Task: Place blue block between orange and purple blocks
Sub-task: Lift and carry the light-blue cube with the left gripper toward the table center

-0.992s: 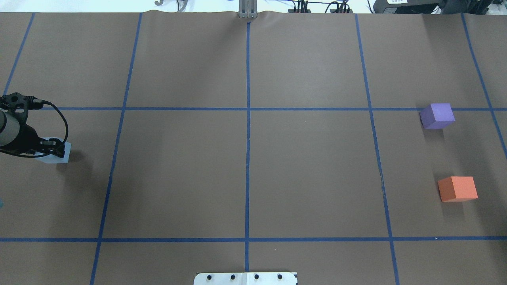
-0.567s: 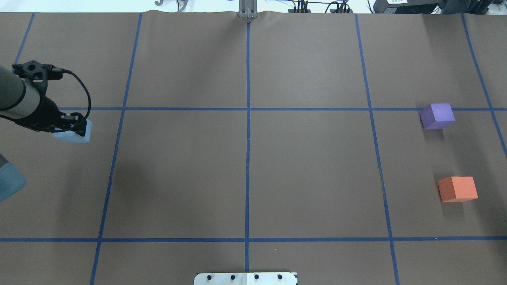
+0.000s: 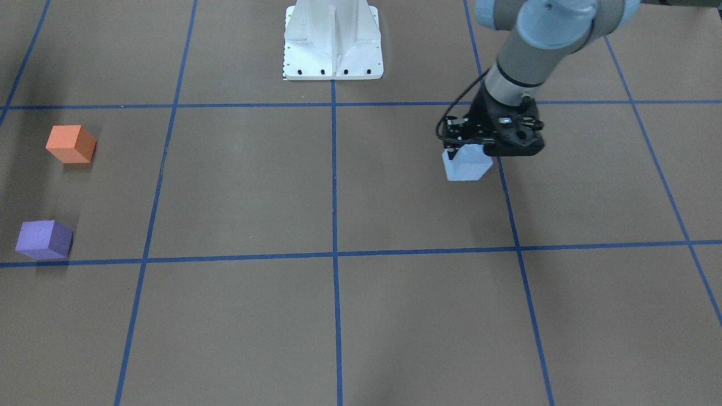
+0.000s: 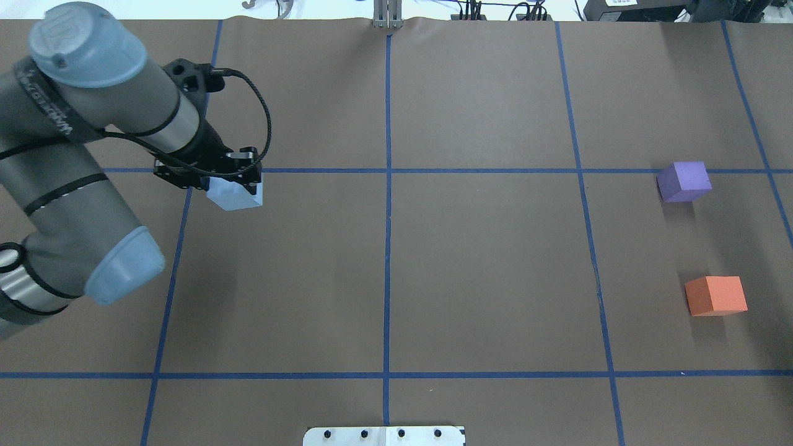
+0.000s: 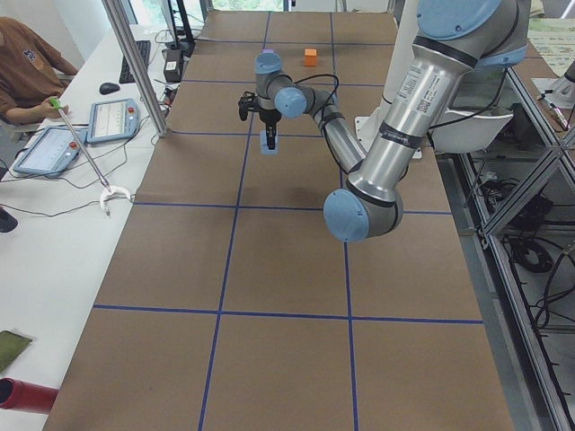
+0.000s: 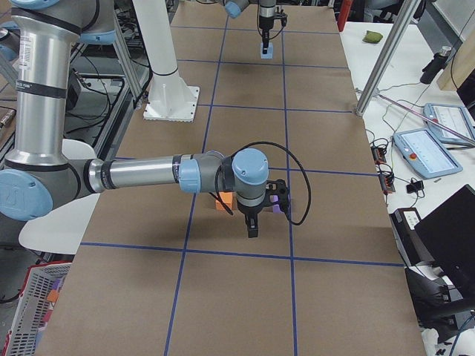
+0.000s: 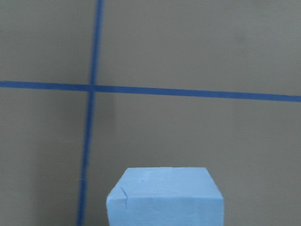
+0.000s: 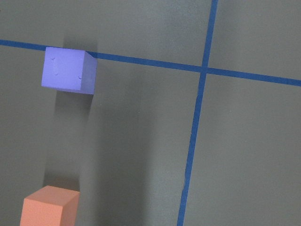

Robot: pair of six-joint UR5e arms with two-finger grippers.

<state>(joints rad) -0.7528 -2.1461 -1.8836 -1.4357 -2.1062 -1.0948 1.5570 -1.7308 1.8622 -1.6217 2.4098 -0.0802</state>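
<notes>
My left gripper (image 4: pixel 232 184) is shut on the light blue block (image 4: pixel 238 195) and holds it above the table, near a tape crossing in the left half. The block also shows in the front view (image 3: pixel 465 163) and fills the bottom of the left wrist view (image 7: pixel 164 197). The purple block (image 4: pixel 683 181) and the orange block (image 4: pixel 715 295) sit apart at the far right, with a gap between them. The right wrist view looks down on the purple block (image 8: pixel 69 69) and the orange block (image 8: pixel 49 206). My right gripper (image 6: pixel 252 226) hangs by them; I cannot tell if it is open or shut.
Blue tape lines divide the brown table into a grid (image 4: pixel 388 248). The white robot base (image 3: pixel 333 39) stands at the middle of the near edge. An operator (image 5: pixel 27 72) with tablets sits at a side table, beside a metal post (image 5: pixel 135 63).
My left arm has swung to the right and further from the robot with the blue block held, from the table's left edge to the first tape line. The purple and orange blocks have not moved.
</notes>
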